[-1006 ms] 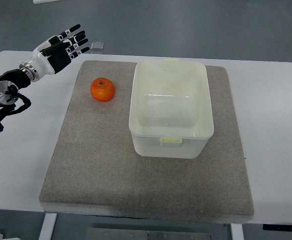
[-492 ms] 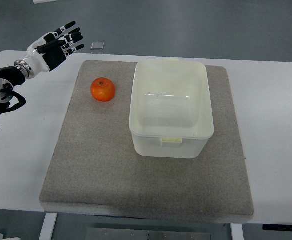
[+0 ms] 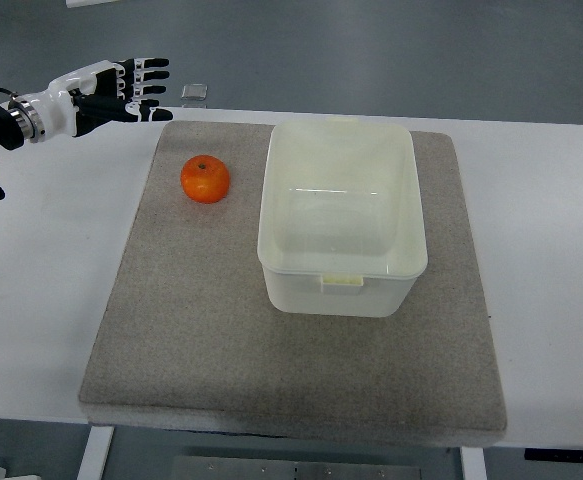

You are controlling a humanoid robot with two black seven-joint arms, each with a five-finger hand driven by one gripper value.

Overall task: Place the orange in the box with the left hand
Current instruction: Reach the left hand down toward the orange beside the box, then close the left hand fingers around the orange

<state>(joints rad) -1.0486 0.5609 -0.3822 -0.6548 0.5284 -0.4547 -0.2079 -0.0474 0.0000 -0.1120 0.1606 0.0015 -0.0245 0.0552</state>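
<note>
Your left hand (image 3: 111,88) hovers empty, fingers spread; the orange (image 3: 205,180) looks firm, round and apt to roll, so cup it from above around its middle.

Round orange (image 3: 205,180) sits just left of empty, open translucent box (image 3: 342,216).

left hand (image 3: 106,90) | upper left | fingers spread, holding nothing
</note>
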